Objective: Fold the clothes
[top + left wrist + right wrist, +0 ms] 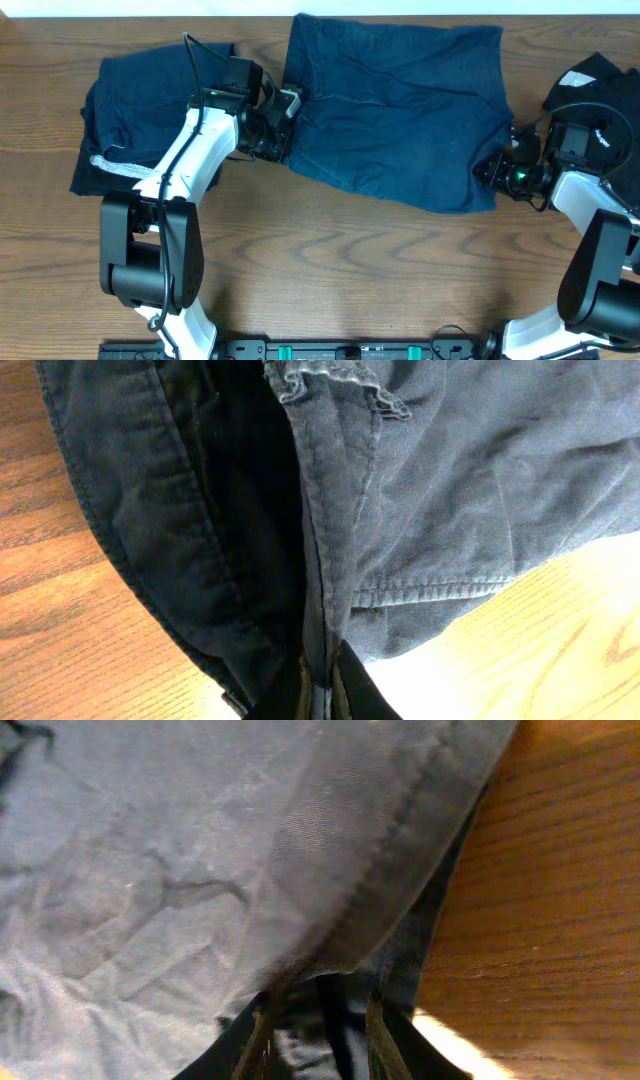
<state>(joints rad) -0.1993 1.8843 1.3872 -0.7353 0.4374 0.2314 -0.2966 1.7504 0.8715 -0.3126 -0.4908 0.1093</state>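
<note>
The navy shorts (400,100) lie spread flat in the middle of the table (350,260), their far edge close to the table's back edge. The near hem runs slantwise, lower on the right. The left gripper (283,128) sits at the shorts' left edge with its fingers pressed together on a fold of the cloth; the left wrist view shows the seam running down into the closed tips. The right gripper (487,170) is at the lower right corner. In the right wrist view its fingers (385,1030) stand a little apart with the stitched hem draped over them, and I cannot tell whether they pinch it. A folded dark garment (140,110) lies to the left, just behind the left arm, and a black garment (600,85) with white marks lies at the far right. Only narrow strips of wood separate these from the shorts, while a broad stretch of bare wood lies on the near side
</note>
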